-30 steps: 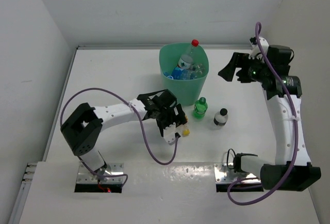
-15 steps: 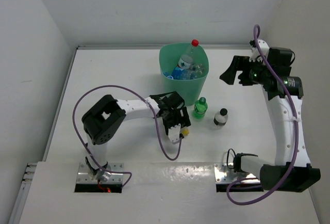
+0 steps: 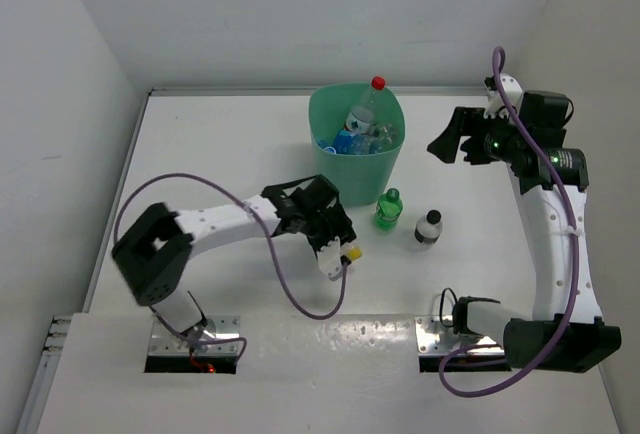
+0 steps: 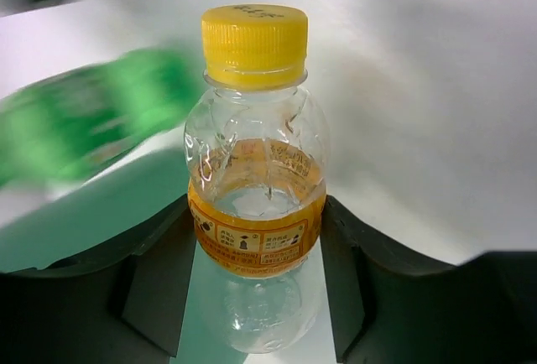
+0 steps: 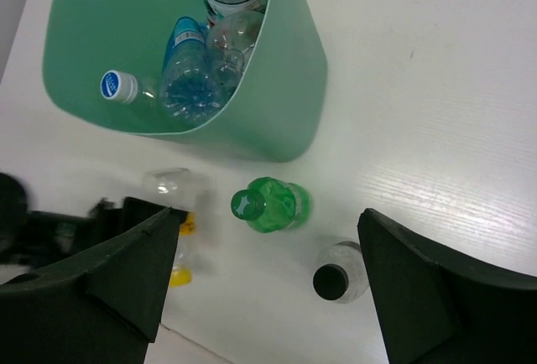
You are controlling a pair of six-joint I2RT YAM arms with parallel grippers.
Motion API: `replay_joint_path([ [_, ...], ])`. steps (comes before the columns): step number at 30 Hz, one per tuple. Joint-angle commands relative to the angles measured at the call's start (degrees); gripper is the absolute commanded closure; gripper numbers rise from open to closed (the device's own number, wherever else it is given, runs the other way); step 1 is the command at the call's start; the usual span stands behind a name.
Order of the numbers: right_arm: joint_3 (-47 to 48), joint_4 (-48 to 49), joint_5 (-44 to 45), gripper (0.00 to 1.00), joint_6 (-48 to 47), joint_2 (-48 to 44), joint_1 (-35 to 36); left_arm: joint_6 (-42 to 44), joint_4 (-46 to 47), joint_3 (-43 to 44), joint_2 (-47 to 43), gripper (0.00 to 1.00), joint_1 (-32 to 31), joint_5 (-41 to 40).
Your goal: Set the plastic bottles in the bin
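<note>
Left tool (image 3: 338,245): closed on the yellow-capped bottle (image 4: 256,188), one finger pressed against each side of its orange label; the cap points away from the wrist.
Right tool (image 3: 448,137): spread wide, holding nothing, hanging above the desk (image 3: 220,154) to the right of the bin (image 3: 372,169).
Green bottle (image 3: 388,209): upright on the desk, just beside the bin's near wall, right of the left tool.
Black-capped bottle (image 3: 428,228): upright, near the green bottle on its right, not touching.
Bin: holds several clear bottles; a red-capped bottle (image 3: 366,107) sticks up past the rim.
</note>
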Motion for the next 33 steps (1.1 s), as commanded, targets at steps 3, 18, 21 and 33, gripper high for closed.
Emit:
replay_joint_path([
  [3, -0.67, 2.8, -2.86, 0.17, 0.24, -0.85, -0.42, -29.66, 1.4, 9.69, -17.92, 0.67, 3.69, 14.72],
  [18, -2.87, 8.25, -5.67, 0.19, 2.97, 1.53, -0.33, -103.17, 26.44, 50.57, 7.0, 0.65, 25.58, 26.26],
  [21, -3.67, 7.99, -5.59, 0.19, 1.22, 2.14, 0.11, -109.94, 28.47, 56.01, 13.86, 0.65, 26.81, 27.49],
  [33, -12.98, 9.21, -2.96, 0.11, -10.12, 0.3, 8.25, -108.99, 20.05, 57.79, 19.5, 0.65, 28.48, 19.51],
])
